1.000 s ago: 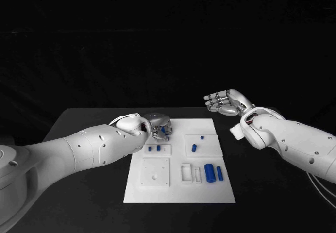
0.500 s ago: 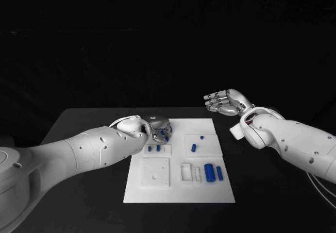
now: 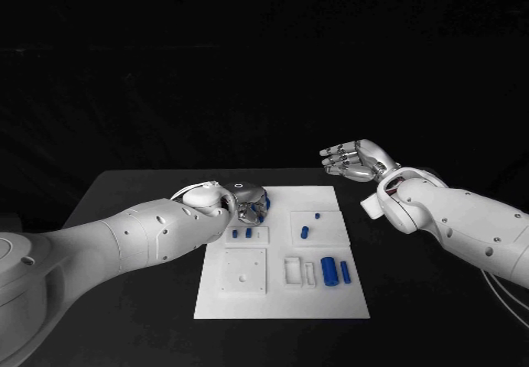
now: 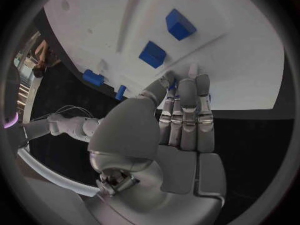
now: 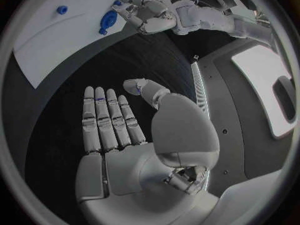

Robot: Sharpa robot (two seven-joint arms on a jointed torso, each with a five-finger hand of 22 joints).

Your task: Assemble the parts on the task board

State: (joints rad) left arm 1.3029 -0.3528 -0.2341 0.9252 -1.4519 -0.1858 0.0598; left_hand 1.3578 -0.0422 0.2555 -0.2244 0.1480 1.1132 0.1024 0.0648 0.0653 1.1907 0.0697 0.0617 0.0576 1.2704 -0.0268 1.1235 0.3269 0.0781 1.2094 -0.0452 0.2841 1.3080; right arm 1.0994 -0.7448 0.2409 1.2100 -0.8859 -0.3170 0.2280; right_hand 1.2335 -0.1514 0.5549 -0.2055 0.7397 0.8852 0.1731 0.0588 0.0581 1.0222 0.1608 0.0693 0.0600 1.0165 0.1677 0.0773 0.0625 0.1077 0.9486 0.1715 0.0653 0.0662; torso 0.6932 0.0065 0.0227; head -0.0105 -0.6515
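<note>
The white task board (image 3: 281, 294) lies mid-table. My left hand (image 3: 251, 199) hovers over its far left corner, fingers pointing down. A small blue part (image 3: 262, 204) shows at the fingertips. In the left wrist view the thumb closes against the straight fingers (image 4: 187, 105), and slivers of that blue part (image 4: 170, 84) show between them. Two small blue parts (image 3: 245, 232) lie just nearer than the hand. My right hand (image 3: 355, 160) hangs raised beyond the board's far right corner, fingers apart and holding nothing; its palm (image 5: 119, 135) is bare.
More blue parts sit on the board: a small peg (image 3: 319, 216), a short piece (image 3: 306, 232), a large cylinder (image 3: 329, 269) and a thinner one (image 3: 345, 271). White recessed plates (image 3: 245, 271) take up the near left. Black table (image 3: 132, 229) surrounds the board.
My left hand has drifted slightly, and blue still shows at its fingertips. The right hand has stayed put.
</note>
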